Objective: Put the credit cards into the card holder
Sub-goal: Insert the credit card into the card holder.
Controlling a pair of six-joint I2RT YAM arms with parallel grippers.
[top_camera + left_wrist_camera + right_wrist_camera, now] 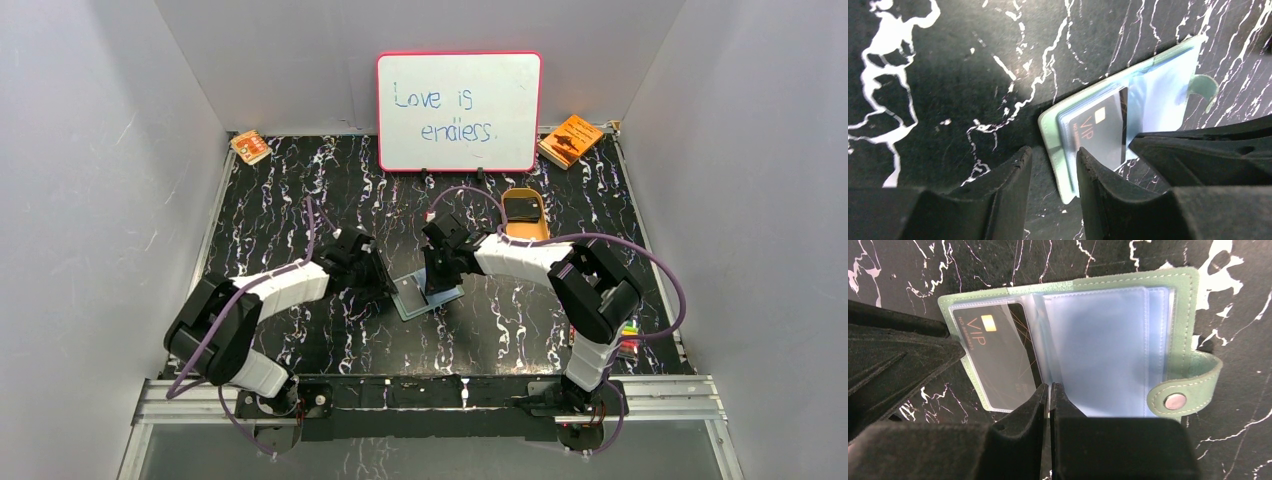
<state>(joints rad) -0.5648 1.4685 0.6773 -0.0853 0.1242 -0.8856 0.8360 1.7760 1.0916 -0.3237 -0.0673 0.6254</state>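
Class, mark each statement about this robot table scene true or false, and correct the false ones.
1. The card holder lies open on the table. True.
2. A black card marked VIP is tucked into it. True.
3. The whiteboard reads "Love is blind". False: it reads "Love is endless."
4. The right gripper has its jaws wide apart. False: they are nearly together, over the holder's middle.
5. The tan tray holds nothing. False: a dark item lies in it.
6. The left gripper has its fingers apart. True.
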